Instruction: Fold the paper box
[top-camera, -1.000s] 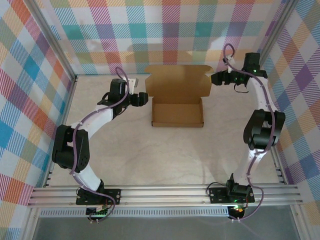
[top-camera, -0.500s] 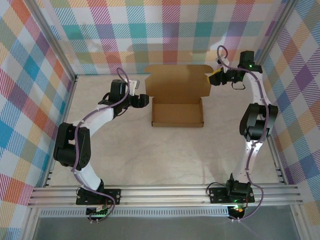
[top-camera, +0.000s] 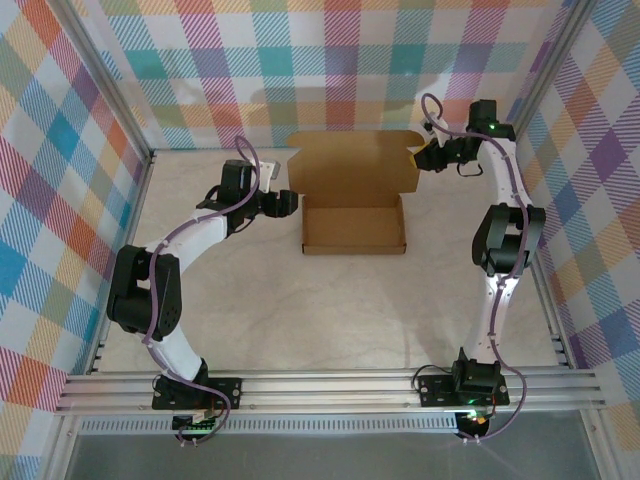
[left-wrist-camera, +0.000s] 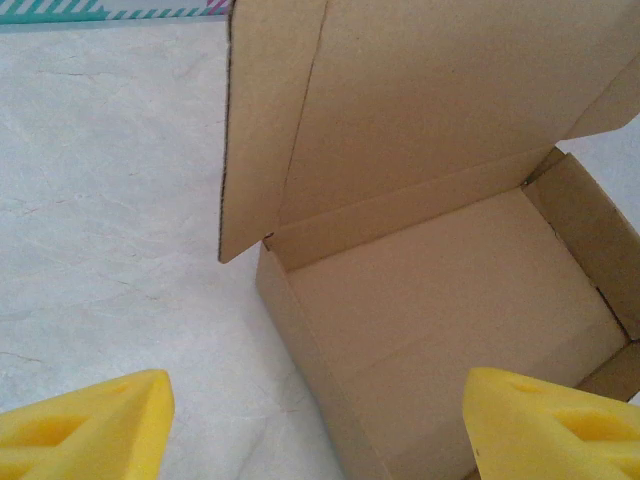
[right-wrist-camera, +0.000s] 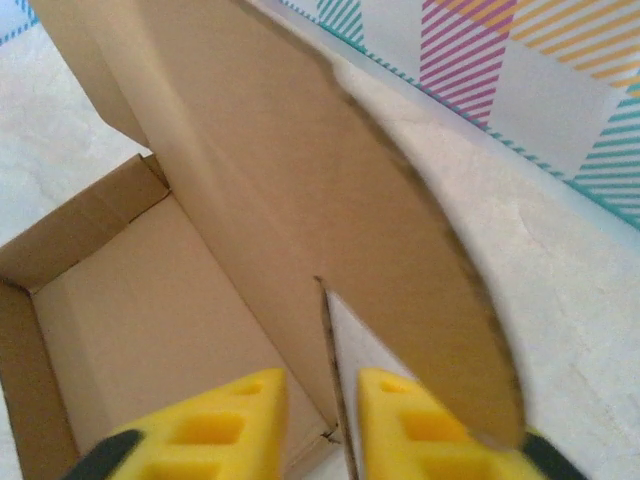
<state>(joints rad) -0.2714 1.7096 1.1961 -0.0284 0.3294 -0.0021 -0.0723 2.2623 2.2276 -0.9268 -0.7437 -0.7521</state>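
Paper box (top-camera: 355, 225) lies between both grippers, long axis running jaw to jaw. Tray formed, nothing inside. Lid (top-camera: 352, 165) upright at far wall.

Left gripper (top-camera: 284, 203): jaws spread wide, holding nothing. Left flap (left-wrist-camera: 265, 130) ahead, slightly left of gap.

Right gripper (right-wrist-camera: 322, 390): jaws narrowly parted, straddling right flap (right-wrist-camera: 420, 300) edge, apparently not clamped.

Right arm nearer. Likely next: tuck flaps, lower lid.

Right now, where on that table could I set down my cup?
The widest bare patch is the table in front of the paper box, between the left arm and right arm. The far left corner is bare too. It is crowded beside the box's raised lid, where both jaws sit close.
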